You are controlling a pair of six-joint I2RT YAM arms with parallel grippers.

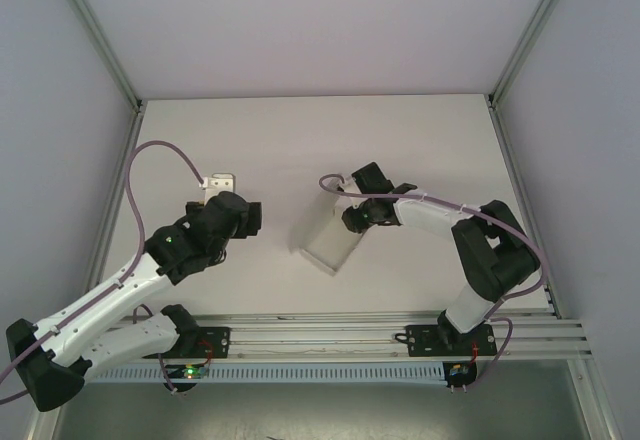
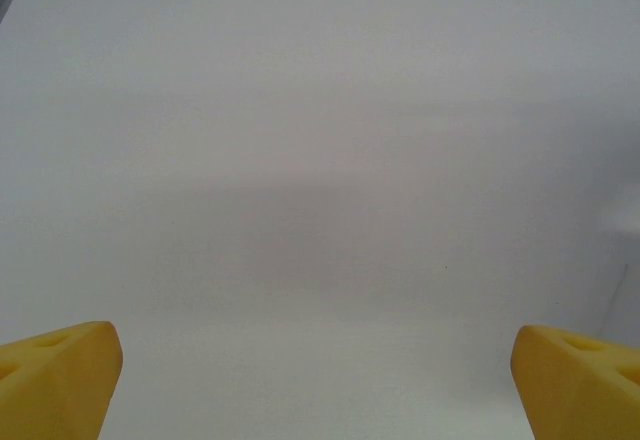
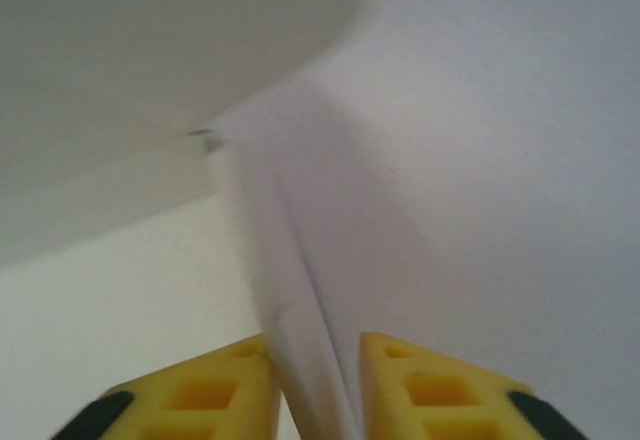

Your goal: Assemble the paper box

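One paper box (image 1: 328,238), one table (image 1: 420,140), two tools: left tool (image 2: 318,375), right tool (image 3: 320,390)

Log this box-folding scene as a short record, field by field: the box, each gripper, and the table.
paper box: white card, partly folded, lying mid-table
right gripper: closing on a thin flap at the box's far right edge
left gripper: jaws wide open, holding nothing, over the table left of the box, not touching it
table: plain white surface
task state: box not yet assembled
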